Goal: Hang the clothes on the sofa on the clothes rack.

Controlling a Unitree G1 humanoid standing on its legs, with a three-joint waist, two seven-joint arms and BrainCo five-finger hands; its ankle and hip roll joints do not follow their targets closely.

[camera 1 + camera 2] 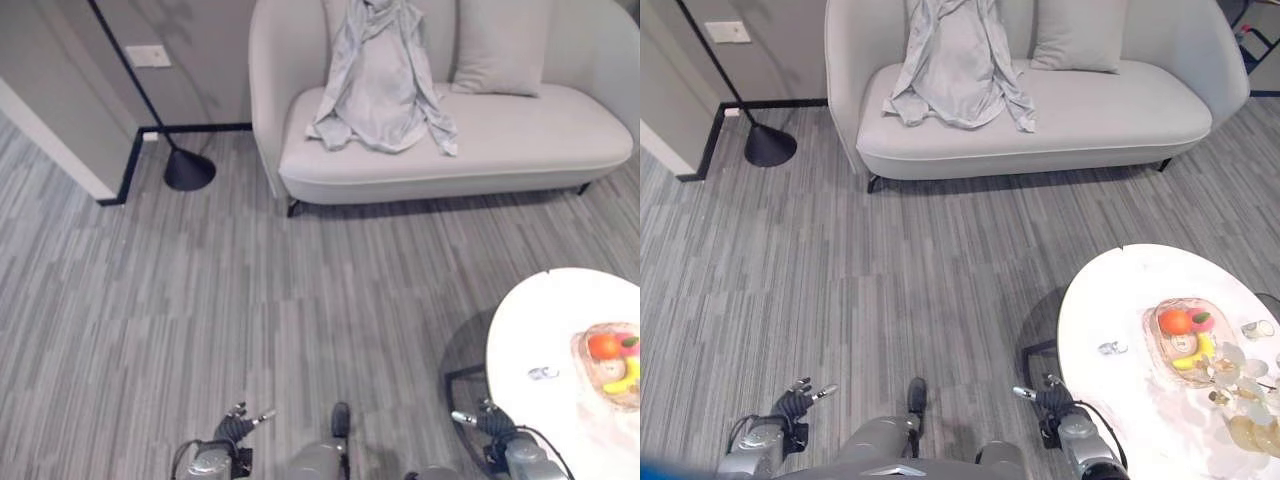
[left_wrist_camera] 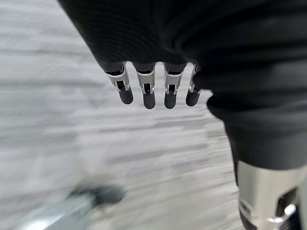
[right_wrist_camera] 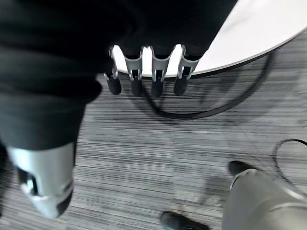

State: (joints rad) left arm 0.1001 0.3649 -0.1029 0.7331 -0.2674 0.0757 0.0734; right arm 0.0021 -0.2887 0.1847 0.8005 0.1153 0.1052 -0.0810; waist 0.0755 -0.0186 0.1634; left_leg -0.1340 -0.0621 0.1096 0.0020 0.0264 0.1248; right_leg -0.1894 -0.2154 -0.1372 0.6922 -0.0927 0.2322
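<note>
Both hands, left hand [image 1: 232, 428] and right hand [image 1: 1052, 398], are held low with fingers loosely extended and empty. Well apart from them, a pale grey garment [image 1: 378, 85] is draped over the sofa [image 1: 520, 140] backrest and seat; it is judged light, soft and limp, best gathered at the collar or shoulders.

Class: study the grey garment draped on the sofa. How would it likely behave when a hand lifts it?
The grey garment sags in folds against the sofa, so it is probably floppy and would hang limp. It looks thin, so likely light. Its loose sleeves might trail or snag.
</note>
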